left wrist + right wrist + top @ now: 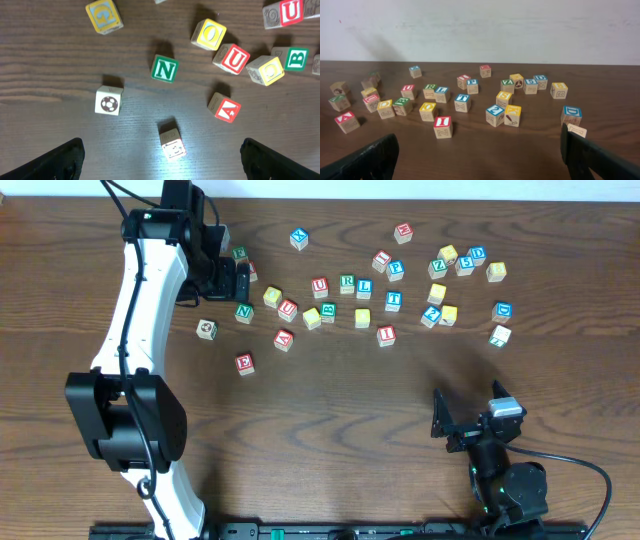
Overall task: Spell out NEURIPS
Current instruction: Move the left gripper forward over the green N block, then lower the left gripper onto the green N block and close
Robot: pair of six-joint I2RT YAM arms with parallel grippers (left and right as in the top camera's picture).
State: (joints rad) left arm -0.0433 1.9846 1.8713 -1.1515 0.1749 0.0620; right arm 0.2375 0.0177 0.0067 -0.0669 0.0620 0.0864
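Lettered wooden cubes lie scattered across the far half of the table. Green N (244, 312) (164, 68), red E (244, 364), red U (319, 286), green R (346, 283), red I (386, 335) (442, 121), blue P (396, 270) and yellow S (437, 293) all lie apart. My left gripper (228, 280) (172, 165) hangs open over the left cluster, above and behind the N, with nothing in it. A glare-washed cube (171, 143) lies on the table well below its fingers. My right gripper (472, 412) (480, 160) stands open and low at the near right, holding nothing.
Other cubes crowd the same area: a soccer-ball cube (206, 329) (108, 100), red A (284, 339) (224, 107), a second red U (288, 308) (233, 58), blue L (364, 288), blue T (394, 300), blue Z (431, 316). Bare wood lies along the near side.
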